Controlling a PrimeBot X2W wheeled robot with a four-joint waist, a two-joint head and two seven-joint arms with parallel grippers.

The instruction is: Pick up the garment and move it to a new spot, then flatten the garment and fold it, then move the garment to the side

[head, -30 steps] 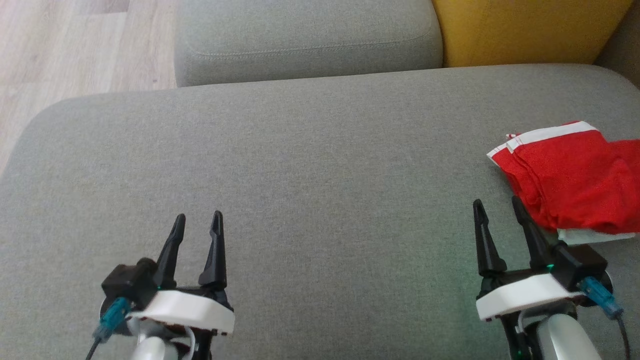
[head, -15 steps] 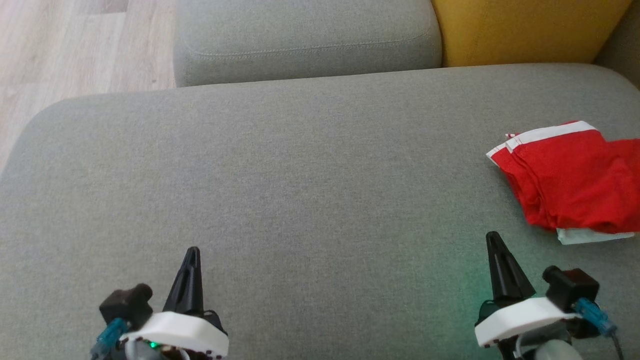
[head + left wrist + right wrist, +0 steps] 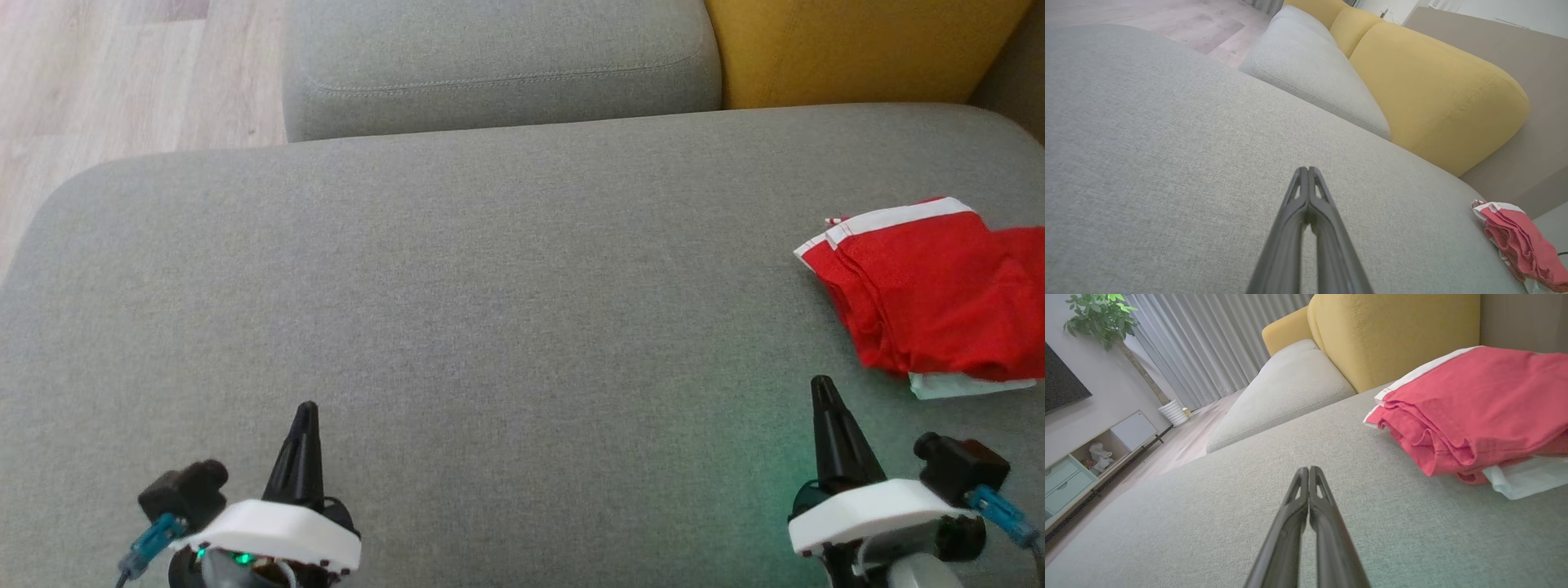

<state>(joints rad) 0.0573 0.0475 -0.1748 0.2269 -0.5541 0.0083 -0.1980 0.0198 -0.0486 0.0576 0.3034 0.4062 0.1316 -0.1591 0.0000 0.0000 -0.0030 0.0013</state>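
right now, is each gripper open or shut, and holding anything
Left gripper: shut, empty.
Right gripper: shut, empty; the garment lies apart on the sofa.

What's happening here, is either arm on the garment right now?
Neither. The red garment lies folded, white trim showing, on the right side of the grey sofa cushion. The left gripper and right gripper are both shut and empty, near the robot's edge of the cushion, apart from the garment. The fold and the move aside look done.
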